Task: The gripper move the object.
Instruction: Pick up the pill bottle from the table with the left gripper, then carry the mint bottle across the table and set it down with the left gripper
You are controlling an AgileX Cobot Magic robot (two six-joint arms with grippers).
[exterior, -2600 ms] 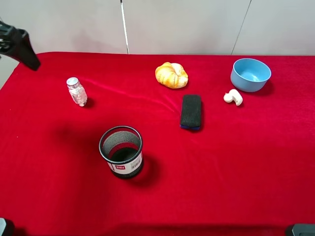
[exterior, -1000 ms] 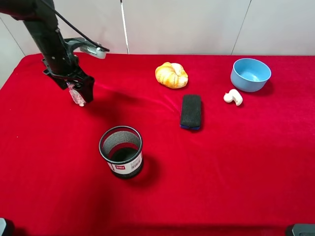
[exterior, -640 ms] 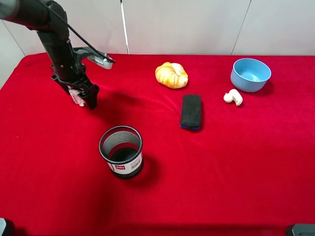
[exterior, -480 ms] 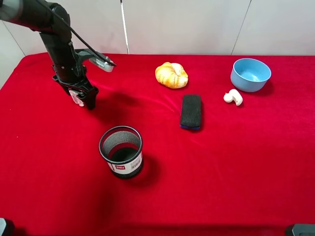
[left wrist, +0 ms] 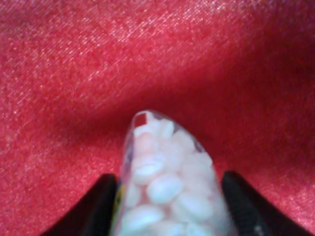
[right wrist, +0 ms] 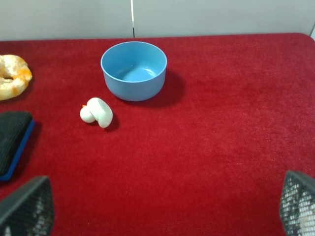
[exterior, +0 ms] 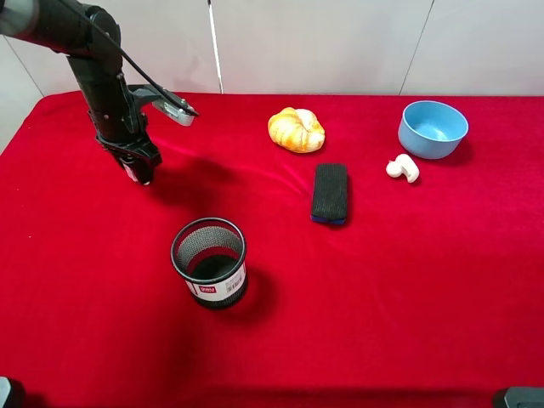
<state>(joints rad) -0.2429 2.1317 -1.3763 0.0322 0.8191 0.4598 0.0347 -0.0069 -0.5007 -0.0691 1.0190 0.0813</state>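
The object, a small clear bottle of white pills (left wrist: 165, 184), stands on the red cloth at the far left. In the left wrist view it fills the gap between my two dark fingers (left wrist: 96, 209), which press on its sides. In the exterior high view my left gripper (exterior: 138, 167) reaches down over the bottle and hides nearly all of it. My right gripper (right wrist: 162, 216) is open and empty, its mesh-padded fingertips wide apart at the near right edge of the table.
A black mesh cup (exterior: 209, 262) stands near and to the right of the bottle. A bread roll (exterior: 296, 129), a black eraser (exterior: 330, 192), a blue bowl (exterior: 433, 127) and a small white curved piece (exterior: 403, 167) lie further right.
My left arm came in from the far left corner, lowered over the bottle, and its fingers have drawn in around it. The right arm has not moved.
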